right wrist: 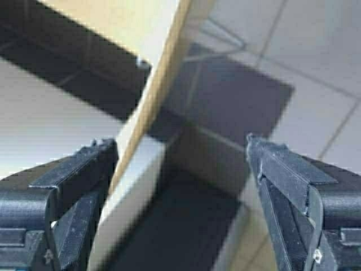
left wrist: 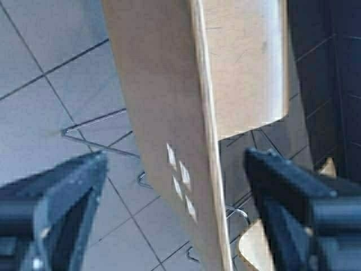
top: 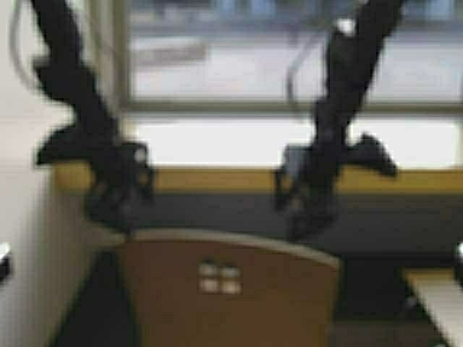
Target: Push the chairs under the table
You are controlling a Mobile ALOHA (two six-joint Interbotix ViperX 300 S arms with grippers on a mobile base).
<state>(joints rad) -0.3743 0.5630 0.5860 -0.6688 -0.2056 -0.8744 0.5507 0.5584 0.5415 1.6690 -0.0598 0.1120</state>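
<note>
Chair backrest fills my near view, its top edge just short of the table. Left gripper straddles that edge, fingers spread; right gripper hangs open too. Uneven contact could slew the chair sideways, I reckon.

No legible text, label, brand, number or sign found in any view. The chair backrest bears only four small square cutouts, no marking. The counter edge and both grippers carry nothing readable.
</note>
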